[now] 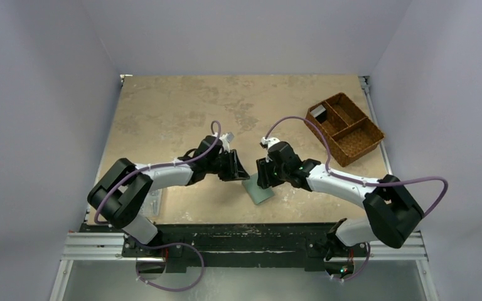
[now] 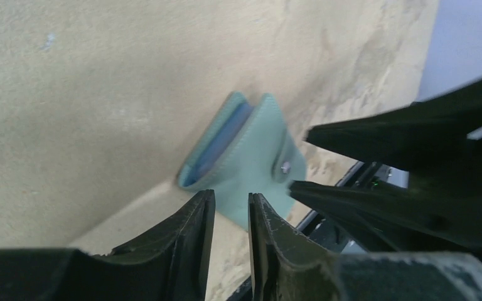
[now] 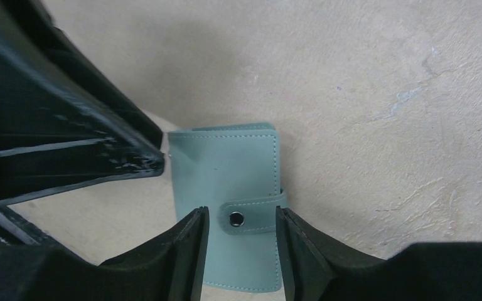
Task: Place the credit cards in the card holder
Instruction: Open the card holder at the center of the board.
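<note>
The card holder [image 1: 258, 189] lies folded on the tan table between both grippers, a pale grey-green wallet with its snap strap fastened [image 3: 238, 218]. In the left wrist view the card holder [image 2: 251, 160] shows a blue layer between its flaps; I cannot tell whether that is a card or a pocket. No loose credit cards are in view. My left gripper [image 2: 231, 199] hovers at its far left corner, jaws a narrow gap apart with nothing between them. My right gripper [image 3: 241, 214] hangs just over the strap, jaws apart and nothing held.
A brown woven divided basket [image 1: 345, 128] stands at the back right with a small pale item in one compartment. A clear flat item [image 1: 154, 201] lies by the left arm's base. The table's near edge and metal rail [image 1: 245, 241] run just in front of the wallet.
</note>
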Action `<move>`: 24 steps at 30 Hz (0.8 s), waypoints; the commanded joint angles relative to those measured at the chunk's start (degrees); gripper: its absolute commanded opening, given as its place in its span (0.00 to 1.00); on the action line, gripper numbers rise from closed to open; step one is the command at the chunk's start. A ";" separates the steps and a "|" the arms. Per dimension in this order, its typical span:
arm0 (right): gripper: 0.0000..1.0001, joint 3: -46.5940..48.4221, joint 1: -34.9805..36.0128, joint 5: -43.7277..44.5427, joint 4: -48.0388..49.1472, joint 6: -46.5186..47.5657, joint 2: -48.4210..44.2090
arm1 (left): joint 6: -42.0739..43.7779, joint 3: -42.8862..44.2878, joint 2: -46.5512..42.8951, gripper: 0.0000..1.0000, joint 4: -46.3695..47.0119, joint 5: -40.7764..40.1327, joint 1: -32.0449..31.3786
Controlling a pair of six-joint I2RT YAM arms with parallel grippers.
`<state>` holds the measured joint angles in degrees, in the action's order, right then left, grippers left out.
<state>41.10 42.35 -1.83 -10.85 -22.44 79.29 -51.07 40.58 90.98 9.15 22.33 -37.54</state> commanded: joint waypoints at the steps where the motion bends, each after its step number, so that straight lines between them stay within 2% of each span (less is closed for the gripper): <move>1: 0.53 1.41 2.79 4.48 0.17 2.98 0.61 | -4.83 1.12 -1.15 0.25 8.08 0.20 -1.86; 5: 0.56 3.39 8.85 13.79 -2.40 2.25 2.73 | -9.97 0.20 4.46 0.12 15.18 4.06 -2.31; 9: 0.53 5.06 11.35 19.20 -4.80 -0.30 5.46 | -12.67 -1.49 8.76 0.03 19.32 5.23 -2.28; 11: 0.49 4.83 11.35 20.28 -4.96 -1.61 5.87 | -12.02 -1.40 10.26 0.00 17.60 4.85 -2.34; 15: 0.41 4.28 11.35 20.19 -3.96 -3.24 5.98 | -10.77 -1.41 11.65 0.00 13.81 3.24 -2.30; 17: 0.27 4.22 10.89 19.89 -2.58 -4.48 6.10 | -9.76 -0.96 11.75 0.00 11.32 2.51 -2.35; 20: 0.02 2.88 8.32 16.16 0.48 -7.53 3.74 | -7.60 -0.26 10.93 0.00 5.99 -0.74 -2.13; 22: 0.00 0.10 4.23 9.27 4.76 -10.31 0.17 | -6.75 -0.59 10.30 0.00 4.94 -1.57 -1.74; 24: 0.00 -5.23 -2.80 -3.74 12.88 -14.20 -3.61 | -5.54 -0.05 10.55 0.00 3.73 -1.53 -1.44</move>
<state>42.48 49.15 10.17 -10.26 -28.91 82.02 -61.69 40.53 100.90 22.13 25.58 -39.48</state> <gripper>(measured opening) 0.025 0.035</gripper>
